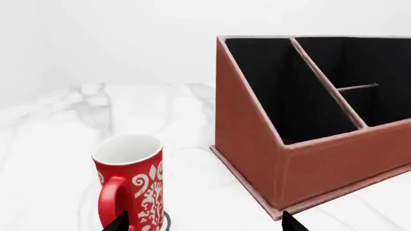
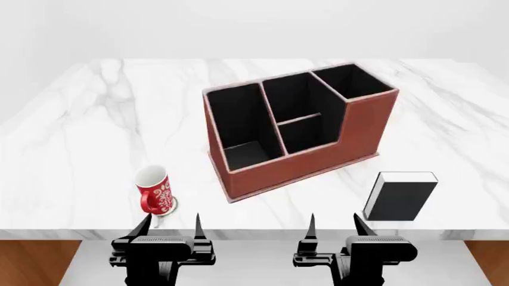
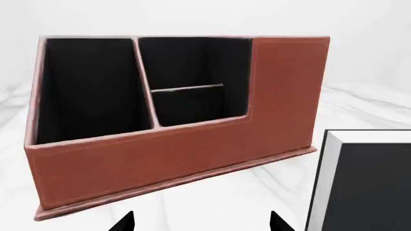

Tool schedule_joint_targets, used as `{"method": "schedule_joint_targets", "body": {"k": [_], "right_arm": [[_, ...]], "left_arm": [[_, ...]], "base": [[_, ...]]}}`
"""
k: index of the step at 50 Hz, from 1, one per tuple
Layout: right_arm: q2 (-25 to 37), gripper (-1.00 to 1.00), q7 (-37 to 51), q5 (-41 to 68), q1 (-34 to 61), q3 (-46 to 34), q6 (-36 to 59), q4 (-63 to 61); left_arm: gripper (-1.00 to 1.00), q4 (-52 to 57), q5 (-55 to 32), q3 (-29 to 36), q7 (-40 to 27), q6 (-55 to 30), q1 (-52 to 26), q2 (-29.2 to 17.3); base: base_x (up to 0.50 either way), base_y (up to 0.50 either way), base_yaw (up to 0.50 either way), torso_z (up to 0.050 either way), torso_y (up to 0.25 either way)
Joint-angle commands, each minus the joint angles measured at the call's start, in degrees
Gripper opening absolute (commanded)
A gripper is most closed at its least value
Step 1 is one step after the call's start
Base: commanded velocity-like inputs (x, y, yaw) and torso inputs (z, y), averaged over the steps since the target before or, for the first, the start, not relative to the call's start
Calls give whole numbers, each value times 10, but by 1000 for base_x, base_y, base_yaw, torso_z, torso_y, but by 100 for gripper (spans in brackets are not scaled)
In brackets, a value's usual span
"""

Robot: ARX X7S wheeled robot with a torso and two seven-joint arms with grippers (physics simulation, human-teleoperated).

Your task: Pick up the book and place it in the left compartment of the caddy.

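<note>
I am holding my left end effector [image 2: 171,221] and right end effector [image 2: 333,221] spread wide, gripping nothing, at the counter's [image 2: 71,149] near edge. The book [image 2: 400,196] is standing just beyond my right one, right of the caddy [image 2: 318,158].

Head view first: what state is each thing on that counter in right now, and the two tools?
book: standing upright, untouched, right of the caddy.
caddy: upright, all compartments empty.
left compartment: empty.
mug: upright, empty.
left tool: open, holding nothing.
right tool: open, holding nothing.
</note>
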Motion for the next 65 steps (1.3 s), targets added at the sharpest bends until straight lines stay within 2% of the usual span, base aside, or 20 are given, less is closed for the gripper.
{"method": "schedule_joint_targets", "body": {"k": [1,11,45,50,52,56,57,61,62,65], "right_arm": [[10,100,17,-5,-1,-16,-4,1],[28,100,15,21,-5,-39,0,-6],[52,100,43,55,0,-64,10,-4],[55,100,52,56,1,-67,25,-14],[59,100,53,68,10,-64,64,-39],[76,100,54,101,37,-56,189,-140],[85,100,66,109,67,-51,266,-199],[97,100,96,123,148,-39,412,-290],[100,100,100,150,202,-24,498,-330],[98,100,104,171,255,-7,565,-349]], "left_arm": [[100,-6,-8,9,-13,3,-2,-9],[100,-9,-28,27,-33,2,-3,-26],[100,-19,-46,60,-63,10,-8,-53],[100,-10,-50,64,-67,5,-7,-56],[100,31,-47,67,-74,-32,-4,-61],[100,157,-57,58,-88,-175,-22,-76],[100,227,-75,44,-92,-261,-52,-87],[100,343,-114,14,-98,-459,-141,-109],[100,383,-136,-5,-99,-539,-192,-114],[100,403,-150,-18,-103,-595,-240,-121]], "base": [[0,0,0,0,0],[0,-27,0,0,0],[0,-500,0,0,0],[0,0,0,0,0],[0,0,0,0,0],[0,0,0,0,0],[0,0,0,0,0],[0,0,0,0,0],[0,0,0,0,0],[0,0,0,0,0]]}}
